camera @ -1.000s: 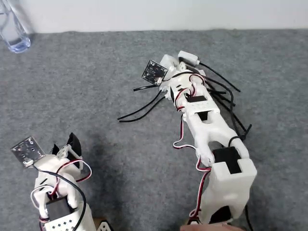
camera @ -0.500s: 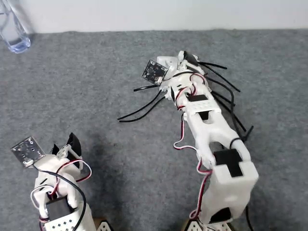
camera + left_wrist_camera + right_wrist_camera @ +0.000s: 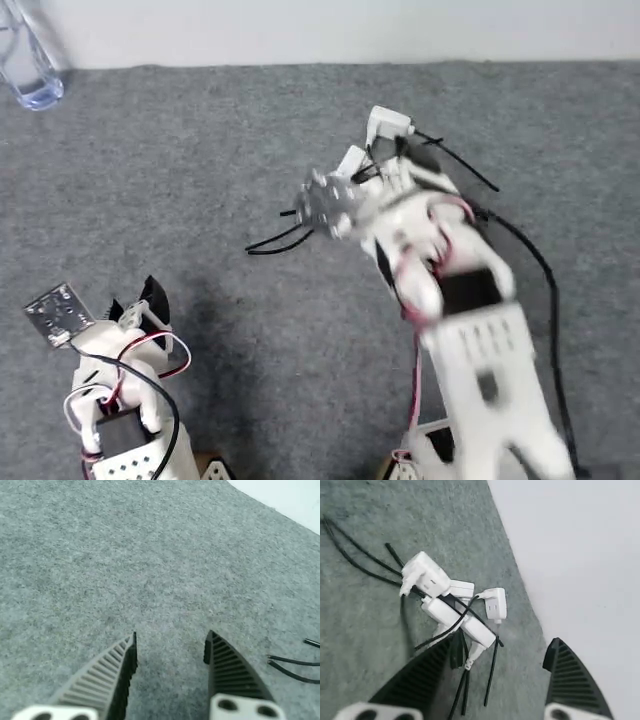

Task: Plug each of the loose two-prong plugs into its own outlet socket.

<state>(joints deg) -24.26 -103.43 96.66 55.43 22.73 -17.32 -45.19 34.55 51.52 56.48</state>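
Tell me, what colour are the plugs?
The plugs are white; the right wrist view shows them best.

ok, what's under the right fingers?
A tangle of white plugs and black cords on the grey carpet, not gripped; the fingers hang open above it. One finger covers the pile's near edge, so what lies there can't be seen.

The table is covered by a grey, felt-like mat (image 3: 200, 150) with a coarse, speckled nap. Its far edge is met by a plain white wall (image 3: 300, 30); the seam is seen as a straight line in the high view. A clear bottle (image 3: 28, 72) is seen at the far left corner, standing on the mat near the wall and cut off by the frame edge. A bluish tint is noted at its base.
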